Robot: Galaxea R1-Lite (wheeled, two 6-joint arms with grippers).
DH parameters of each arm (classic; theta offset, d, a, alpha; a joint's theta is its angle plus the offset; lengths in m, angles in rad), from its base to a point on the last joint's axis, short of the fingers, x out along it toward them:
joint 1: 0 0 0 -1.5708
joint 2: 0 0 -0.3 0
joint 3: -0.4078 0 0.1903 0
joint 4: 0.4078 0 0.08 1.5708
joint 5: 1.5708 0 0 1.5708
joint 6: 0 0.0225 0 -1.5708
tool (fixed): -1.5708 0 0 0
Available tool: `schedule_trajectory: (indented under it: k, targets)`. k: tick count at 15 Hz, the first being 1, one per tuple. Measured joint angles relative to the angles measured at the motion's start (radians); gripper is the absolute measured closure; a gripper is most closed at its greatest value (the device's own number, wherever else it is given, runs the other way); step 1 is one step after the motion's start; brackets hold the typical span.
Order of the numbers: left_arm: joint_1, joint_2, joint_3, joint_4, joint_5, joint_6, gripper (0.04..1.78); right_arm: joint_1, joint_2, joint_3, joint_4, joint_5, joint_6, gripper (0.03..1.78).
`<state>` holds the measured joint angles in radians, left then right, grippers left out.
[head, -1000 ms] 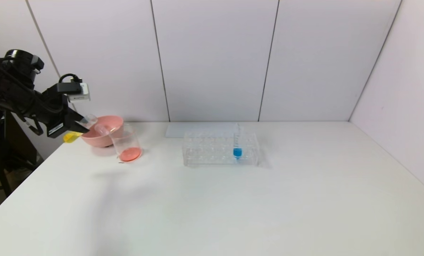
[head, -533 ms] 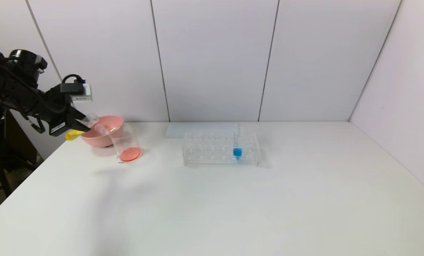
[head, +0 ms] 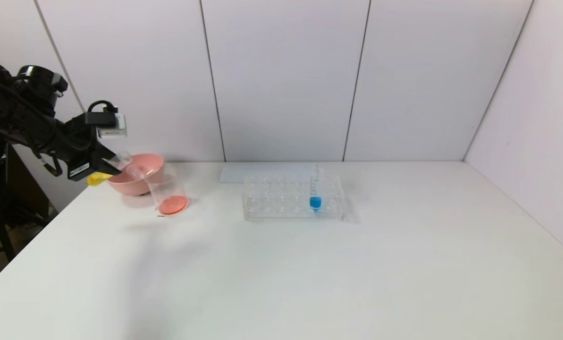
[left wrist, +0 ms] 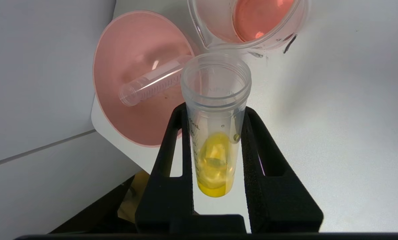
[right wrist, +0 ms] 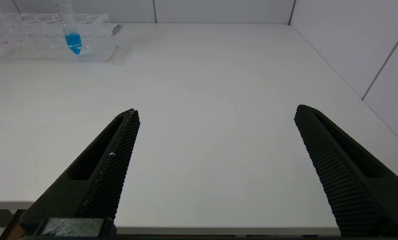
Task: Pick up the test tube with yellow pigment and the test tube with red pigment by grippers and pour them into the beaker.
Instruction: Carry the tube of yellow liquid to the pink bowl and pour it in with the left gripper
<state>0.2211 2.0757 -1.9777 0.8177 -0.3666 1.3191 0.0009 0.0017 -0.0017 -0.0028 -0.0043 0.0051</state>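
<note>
The left gripper (left wrist: 215,146) is squeezing the test tube with yellow pigment (left wrist: 215,133) between its two black fingers, at the far left of the table (head: 309,274). The tube is tipping over, with its open mouth pointing toward the beaker (head: 168,191) and its yellow end sticking out to the left. The yellow liquid is sitting at the bottom of the tube, so none looks poured yet. The beaker is holding a little orange-red liquid, so the red part looks done. An empty clear tube (left wrist: 152,85) is lying in the pink bowl (head: 135,179) just behind the beaker. The step in hand looks like pouring the yellow. Next, the tube mouth needs to be right over the beaker and tipped more, slowly, so the yellow is not spilling on the table or into the bowl. The right gripper (right wrist: 215,166) is waiting at the near edge with its fingers spread wide, holding nothing. A tube with blue liquid (head: 315,189) is standing in the clear rack (head: 281,200) in the middle.
</note>
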Motion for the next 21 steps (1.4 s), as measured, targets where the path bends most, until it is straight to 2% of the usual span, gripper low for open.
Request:
schedule_trajectory:
  k: [10, 21]
  targets:
    - [-0.045, 0.013, -0.003, -0.010, 0.056, 0.041, 1.38, 0.000, 0.000, 0.000, 0.000, 0.000, 0.000, 0.11]
    - [-0.098, 0.018, -0.003, -0.015, 0.180, 0.062, 1.38, 0.000, 0.000, 0.000, 0.000, 0.000, 0.000, 0.11]
